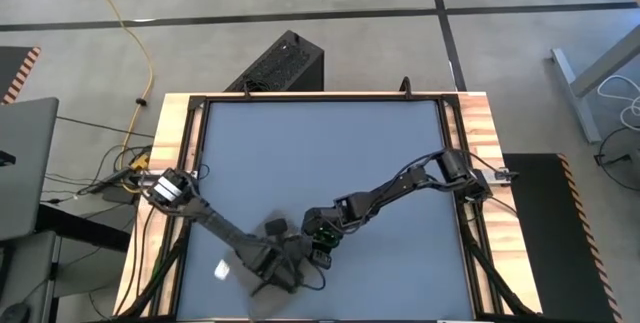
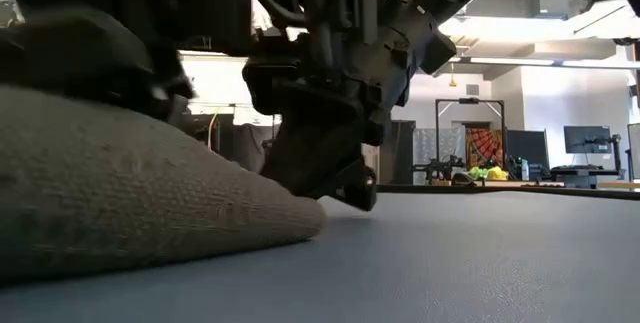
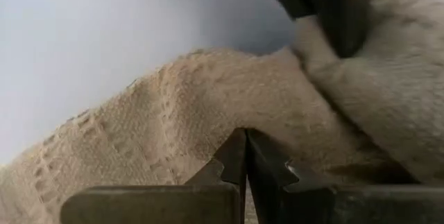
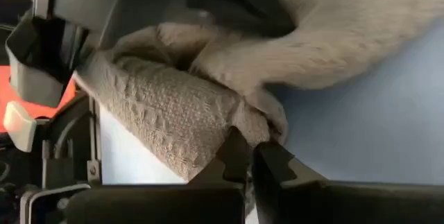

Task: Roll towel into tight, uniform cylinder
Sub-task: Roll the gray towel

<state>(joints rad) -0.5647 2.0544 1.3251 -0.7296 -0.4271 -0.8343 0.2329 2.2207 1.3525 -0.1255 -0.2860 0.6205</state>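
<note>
Judging by its waffle weave and slumped folds, the towel (image 2: 130,193) should handle as light, soft and floppy, gripping well but sagging and unrolling once let go. It lies bunched at the bottom centre of the high view, on the table (image 1: 320,153), and fills the left of the low view. Taking hold at the thick rolled edge, both ends at once, looks best for an even cylinder.

Count: one towel, one table, two arms. The left end effector (image 3: 244,156) is clenched tight, its tips pressed against the weave; whether cloth sits between them I cannot tell. The right end effector (image 4: 248,163) is clenched on the towel's folded edge.
</note>
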